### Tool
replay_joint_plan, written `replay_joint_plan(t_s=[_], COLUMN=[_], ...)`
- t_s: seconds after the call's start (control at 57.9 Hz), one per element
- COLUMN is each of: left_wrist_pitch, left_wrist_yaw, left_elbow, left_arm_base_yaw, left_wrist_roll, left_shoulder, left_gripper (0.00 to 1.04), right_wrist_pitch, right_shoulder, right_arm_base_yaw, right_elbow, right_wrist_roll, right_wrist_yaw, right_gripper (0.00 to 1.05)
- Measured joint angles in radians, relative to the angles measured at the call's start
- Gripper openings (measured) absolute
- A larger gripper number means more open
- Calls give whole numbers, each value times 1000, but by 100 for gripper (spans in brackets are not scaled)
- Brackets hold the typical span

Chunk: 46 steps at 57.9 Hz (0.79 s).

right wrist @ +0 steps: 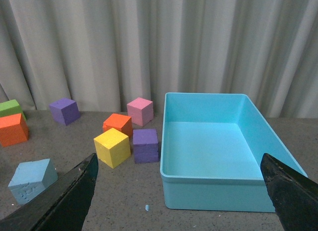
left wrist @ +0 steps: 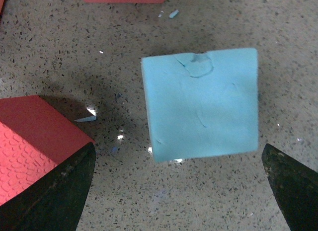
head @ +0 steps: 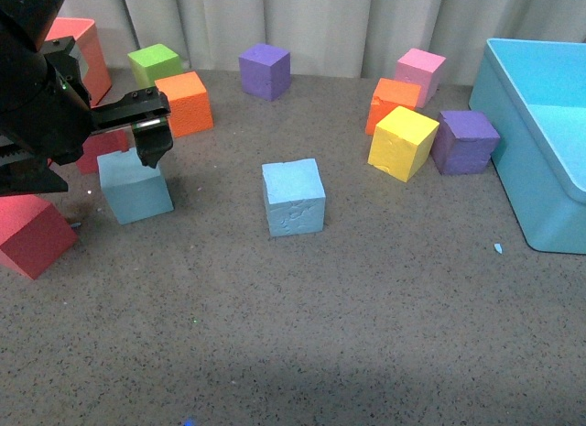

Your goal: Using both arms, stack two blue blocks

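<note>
Left blue block (head: pixel 135 186) sits flat on the bench (head: pixel 302 334), at 9 o'clock from centre blue block (head: pixel 293 197), well apart. Left fingers (left wrist: pixel 49 191) are spread wide, one either side of the left blue block and clear of it. Right fingers (right wrist: pixel 64 201) are spread and hold nothing. Red cube (head: pixel 32 234) is at 8 o'clock of the left blue block. Yellow cube (head: pixel 403 142) is at 2 o'clock of the centre blue block and the turquoise bin (head: pixel 540 206) at 3.
</note>
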Motion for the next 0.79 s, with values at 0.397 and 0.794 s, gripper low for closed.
replay_joint_plan(t_s=[0.397,0.794], left_wrist_pitch=[-118,-130], left_wrist_yaw=[54,38], left_elbow=[183,212], left_arm_base_yaw=[21,30], left_wrist_roll=[-65,-13], left_shoulder=[137,191], left_gripper=[98,84], right_wrist_pitch=[0,0], right_shoulder=[0,0], right_arm_base_yaw=[0,0], right_elbow=[0,0], right_wrist_roll=[0,0], right_wrist_yaw=[0,0], right_gripper=[95,95])
